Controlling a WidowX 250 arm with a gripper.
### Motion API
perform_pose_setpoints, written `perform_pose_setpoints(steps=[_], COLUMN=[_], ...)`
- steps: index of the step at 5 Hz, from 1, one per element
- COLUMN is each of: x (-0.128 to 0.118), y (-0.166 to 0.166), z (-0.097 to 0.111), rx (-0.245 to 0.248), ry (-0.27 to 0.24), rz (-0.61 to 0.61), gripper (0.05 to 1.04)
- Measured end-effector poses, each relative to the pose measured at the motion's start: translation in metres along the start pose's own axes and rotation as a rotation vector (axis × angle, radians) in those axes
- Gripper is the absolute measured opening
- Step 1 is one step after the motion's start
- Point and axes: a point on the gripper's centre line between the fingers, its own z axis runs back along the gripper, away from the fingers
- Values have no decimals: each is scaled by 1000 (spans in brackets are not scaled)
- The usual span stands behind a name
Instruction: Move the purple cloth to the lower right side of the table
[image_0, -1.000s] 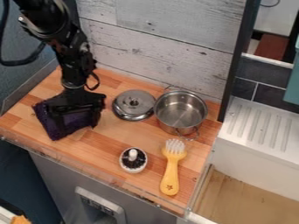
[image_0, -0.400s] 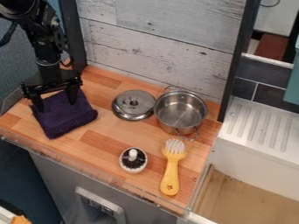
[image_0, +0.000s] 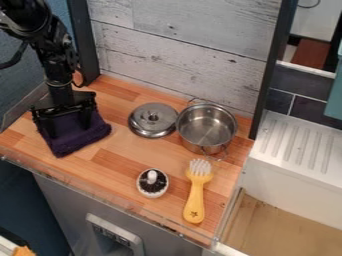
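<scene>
- The gripper (image_0: 69, 130) is hanging over the left part of the wooden counter (image_0: 120, 155), its two fingers pointing down and standing wide apart. They are straddling part of the cloth; whether they are touching it, one cannot tell, and they are not closing on it.
- An orange item (image_0: 23, 251) is showing far below the gripper and to its left, at the very corner of the view.
- The purple cloth (image_0: 77, 139) is lying directly beneath the gripper, partly between the fingers, and is spreading out toward the front edge and a little to the right of them.
- The metal lid (image_0: 153, 120) is resting to the right of the gripper, roughly level with it, with its knob facing up.
- The round scrubber (image_0: 153, 183) is sitting to the right of the gripper and nearer the front edge, its white knob standing up from a dark top.
- The yellow brush (image_0: 194, 197) is lying farther right and also nearer the front, its white bristles lying toward the pot and its handle pointing to the front edge.
- The metal pot (image_0: 207, 129) is standing upright, well to the right of the gripper and just beyond the lid, its opening facing up.
- The white ridged drainboard (image_0: 300, 145) is stretching beyond the counter, farthest to the gripper's right.
</scene>
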Motion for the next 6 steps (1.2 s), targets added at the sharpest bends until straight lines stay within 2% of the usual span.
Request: perform_pose_setpoints(steps=[1, 2, 4, 6], x=[1, -12, -49, -82], y=[-1, -7, -25, -52], z=[-2, -3, 4, 10], rx=[-62, -101, -142, -145], ry=[18, 56, 93, 96], rz=[63, 88, 45, -73], gripper=[1001, 1001, 999, 999])
